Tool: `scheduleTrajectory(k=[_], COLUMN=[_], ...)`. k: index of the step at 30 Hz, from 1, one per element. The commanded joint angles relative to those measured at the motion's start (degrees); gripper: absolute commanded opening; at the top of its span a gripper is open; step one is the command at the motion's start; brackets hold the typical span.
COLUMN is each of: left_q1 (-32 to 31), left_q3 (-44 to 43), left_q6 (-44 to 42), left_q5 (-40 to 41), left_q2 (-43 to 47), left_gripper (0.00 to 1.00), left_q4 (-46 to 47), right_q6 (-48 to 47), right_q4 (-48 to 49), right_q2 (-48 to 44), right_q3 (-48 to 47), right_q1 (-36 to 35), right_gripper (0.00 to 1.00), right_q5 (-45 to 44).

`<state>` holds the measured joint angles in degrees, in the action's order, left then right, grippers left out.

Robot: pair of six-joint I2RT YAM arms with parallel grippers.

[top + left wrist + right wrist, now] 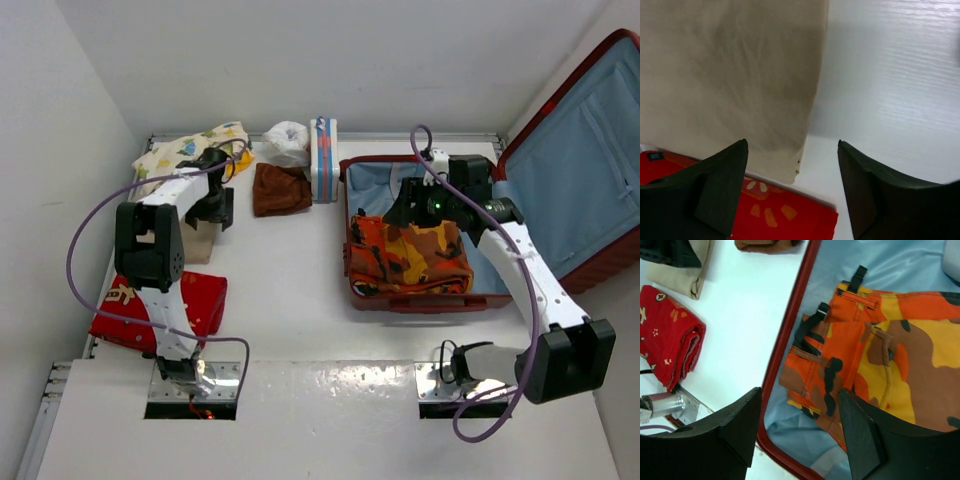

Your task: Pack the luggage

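- Tool jaws on both our arms stand apart with nothing between them. Our left tool (792, 142) hangs over the left side of the white worktop (290, 290). Our right tool (799, 392) hangs over the right side.
- We see the luggage (570, 180), a dark red hard-shell suitcase, lying open on the right of the worktop. Its lid is thrown back to the right and shows light blue lining.
- An orange, yellow and brown camouflage garment (410, 255) lies folded in the near part of the luggage's base. Our right tool sits above the garment's left end, by the red rim.
- A folded red cloth with small white marks (205, 300) rests at the near left of the worktop, beside our left arm.
- A pale cloth printed with stars (190, 150) lies at the far left.
- A beige cloth (730, 75) lies under our left tool, whose jaws straddle the cloth's right edge. In the wrist view its near corner lies over the red cloth.
- A brown cloth (280, 188) sits near the back middle.
- A striped pack (323, 160) stands just left of the luggage.
- A white crumpled bag (287, 143) lies behind the brown cloth, touching the pack.
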<state>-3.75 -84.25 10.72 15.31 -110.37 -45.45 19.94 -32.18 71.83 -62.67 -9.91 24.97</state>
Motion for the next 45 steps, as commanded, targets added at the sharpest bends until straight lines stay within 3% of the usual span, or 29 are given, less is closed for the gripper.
scheduleTrajectory(k=[1, 10, 11, 14, 19, 20, 24, 26, 27, 29, 32, 40, 45], left_q1=[-0.47, 0.67, 0.67, 2.34, 5.06, 5.59, 7.00, 6.22, 6.21, 4.72, 4.10, 3.13, 4.36], left_q3=[0.40, -0.13, -0.13, 1.62, 4.70, 4.71, 3.12, 1.46, -0.46, -1.00, -1.01, -1.01, -1.01], left_q6=[3.42, 5.53, 5.54, 7.03, 8.96, 8.97, 9.67, 7.49, 6.52, 4.85, 4.31, 4.84, 4.84], left_q5=[3.40, 2.09, 1.13, -3.16, -11.16, -13.36, -14.87, -12.25, -9.19, -7.23, -7.22, 0.06, 0.07], left_q2=[-1.86, -6.97, -6.97, -5.39, -1.17, -0.04, 0.77, 0.07, -0.72, -2.04, -3.09, -6.70, -9.86], left_gripper=[0.71, 0.54, 0.44, 0.33, 0.23, 0.16, 0.12, 0.25, 0.41, 0.56, 0.69, 0.62, 0.55], left_q4=[2.39, 3.62, 3.62, 4.22, 6.51, 6.52, 7.04, 6.26, 4.69, 4.67, 4.67, 4.67, 4.67], right_q6=[3.69, 6.33, 6.60, 7.74, 8.97, 8.97, 8.53, 8.71, 8.71, 8.45, 7.13, 6.34, 5.81], right_q4=[5.55, 11.26, 12.92, 15.04, 16.54, 16.97, 18.56, 18.21, 18.04, 18.03, 17.51, 16.89, 17.15], right_q2=[-0.03, 0.33, 0.24, 1.02, 3.49, 4.19, 5.77, 6.82, 7.35, 7.53, 8.15, 8.67, 8.85], right_q3=[-1.22, 0.70, 1.06, 1.85, 1.33, 1.41, 1.68, 0.98, 0.80, 0.45, -0.08, -1.75, -1.75], right_q1=[-2.21, -6.78, -7.05, -8.10, -10.21, -11.35, -13.20, -13.38, -13.29, -13.29, -13.47, -12.85, -12.68], right_gripper=[0.62, 0.69, 0.69, 0.69, 0.70, 0.70, 0.70, 0.70, 0.70, 0.70, 0.70, 0.70, 0.70], right_q5=[-2.47, -4.05, -4.40, -5.89, -7.39, -8.70, -10.56, -10.21, -10.12, -9.77, -9.24, -8.71, -8.01])
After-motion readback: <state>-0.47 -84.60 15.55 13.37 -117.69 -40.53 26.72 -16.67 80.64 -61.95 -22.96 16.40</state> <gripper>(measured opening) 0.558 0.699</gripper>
